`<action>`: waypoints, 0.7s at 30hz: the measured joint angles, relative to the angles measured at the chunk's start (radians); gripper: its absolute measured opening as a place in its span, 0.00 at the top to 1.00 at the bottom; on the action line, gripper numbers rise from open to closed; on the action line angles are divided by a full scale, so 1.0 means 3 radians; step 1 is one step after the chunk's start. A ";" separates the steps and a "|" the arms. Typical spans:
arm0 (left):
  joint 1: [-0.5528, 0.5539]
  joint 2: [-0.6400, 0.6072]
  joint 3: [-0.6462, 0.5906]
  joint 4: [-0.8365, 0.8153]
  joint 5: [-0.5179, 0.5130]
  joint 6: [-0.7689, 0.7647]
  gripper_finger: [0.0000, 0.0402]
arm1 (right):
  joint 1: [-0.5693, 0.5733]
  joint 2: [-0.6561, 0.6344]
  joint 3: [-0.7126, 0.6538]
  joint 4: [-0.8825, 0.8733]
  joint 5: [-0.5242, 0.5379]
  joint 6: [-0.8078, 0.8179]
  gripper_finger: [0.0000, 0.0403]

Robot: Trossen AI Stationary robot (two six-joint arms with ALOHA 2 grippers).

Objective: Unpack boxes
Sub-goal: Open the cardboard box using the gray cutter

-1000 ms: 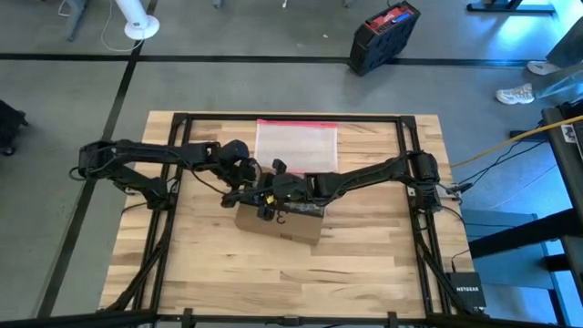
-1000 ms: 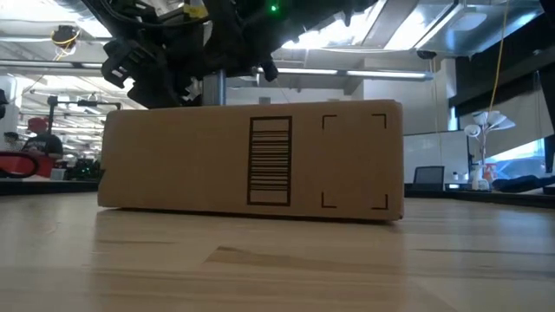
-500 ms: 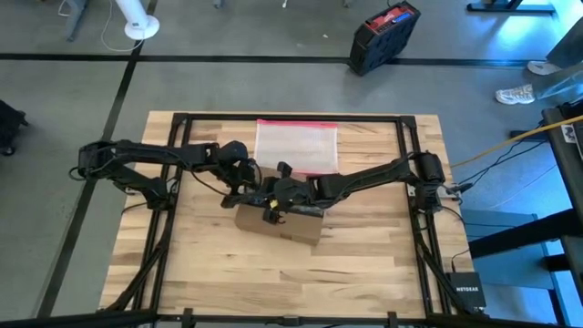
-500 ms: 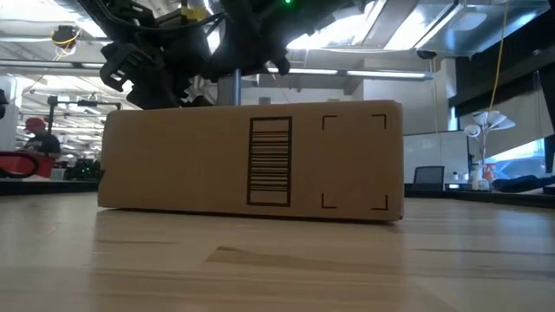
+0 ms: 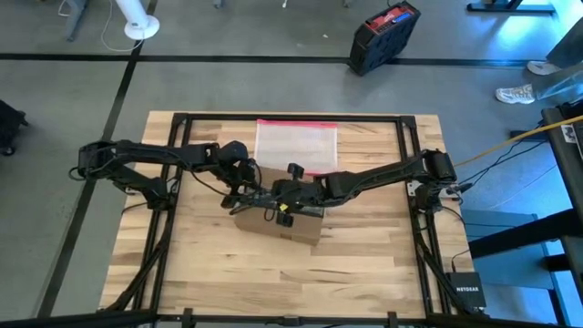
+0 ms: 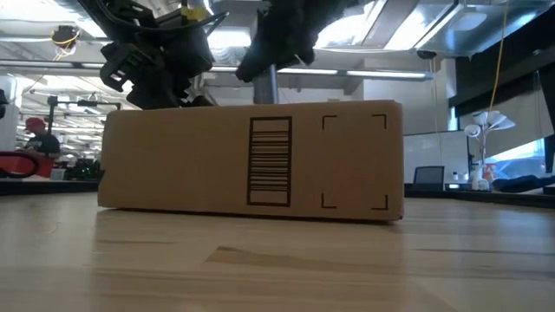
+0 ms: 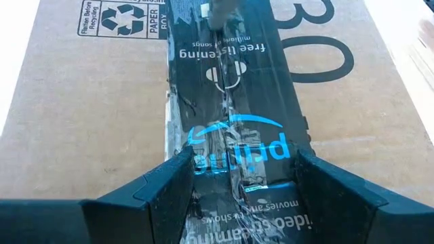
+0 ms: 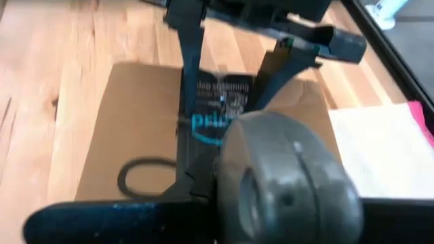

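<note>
The brown cardboard box [image 5: 293,230] lies flat on the wooden table, its barcode side [image 6: 269,160] facing the near edge. A black printed tape strip [image 7: 230,129] runs along its top. My left gripper [image 7: 241,193] is open over the box's left end [image 6: 173,82], one finger on each side of the tape. My right gripper [image 5: 281,206] hovers above the box's middle, shut on a grey rod-shaped tool [image 6: 266,87]. The tool's tip [image 7: 220,10] meets the tape. My left gripper comes slanting down from the table's left. Its two spread fingertips [image 7: 178,177] seem to rest on the box's top at the tape's edges; nothing lies between them. My right gripper pinches the tool's thick grey upper end [image 8: 285,183] between its two fingers, slanting down from the right. The tool stands upright below it, its lower end [image 6: 266,100] on the box's top.
A clear pouch with a pink-red edge [image 5: 296,144] lies flat behind the box, toward the far edge. A black and red case [image 5: 384,35] stands on the floor beyond the table. Black frame rails [image 5: 414,182] border the tabletop. Bare wood [image 5: 273,278] stretches toward the near edge.
My right gripper has gone toward the table's right edge, tipping, still shut on the tool. The tool's lower end has travelled rightward along the box's top. The box and my left gripper have kept still.
</note>
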 joint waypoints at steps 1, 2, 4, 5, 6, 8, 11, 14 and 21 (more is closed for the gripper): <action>0.0000 0.0000 0.0000 0.0001 -0.0002 -0.0001 0.38 | 0.0014 -0.0022 0.0000 -0.0070 -0.0019 0.0020 0.84; 0.0000 0.0000 0.0000 0.0001 -0.0007 -0.0001 0.38 | 0.0020 -0.0045 0.0000 -0.0143 -0.0023 0.0041 0.84; 0.0000 0.0000 0.0000 0.0002 -0.0008 -0.0001 0.38 | 0.0032 -0.0097 -0.0001 -0.0310 -0.0034 0.0051 0.84; 0.0001 0.0000 0.0000 0.0011 -0.0009 -0.0003 0.38 | 0.0042 -0.0122 0.0000 -0.0343 -0.0032 0.0054 0.84; 0.0001 0.0000 0.0000 0.0026 -0.0010 -0.0001 0.38 | 0.0042 -0.0137 0.0000 -0.0381 -0.0033 0.0061 0.84; 0.0001 0.0000 0.0000 0.0054 -0.0027 -0.0004 0.38 | 0.0041 -0.0175 0.0000 -0.0454 -0.0062 0.0075 0.85; 0.0001 0.0000 0.0000 0.0077 -0.0034 -0.0006 0.38 | 0.0033 -0.0230 0.0003 -0.0552 -0.0139 0.0130 0.85; 0.0001 0.0001 0.0000 0.0097 -0.0036 -0.0004 0.38 | 0.0035 -0.0260 0.0002 -0.0632 -0.0207 0.0135 0.85; 0.0000 0.0034 0.0003 0.0134 -0.0025 -0.0006 0.38 | 0.0053 -0.0372 -0.0006 -0.0995 -0.0366 0.0258 0.85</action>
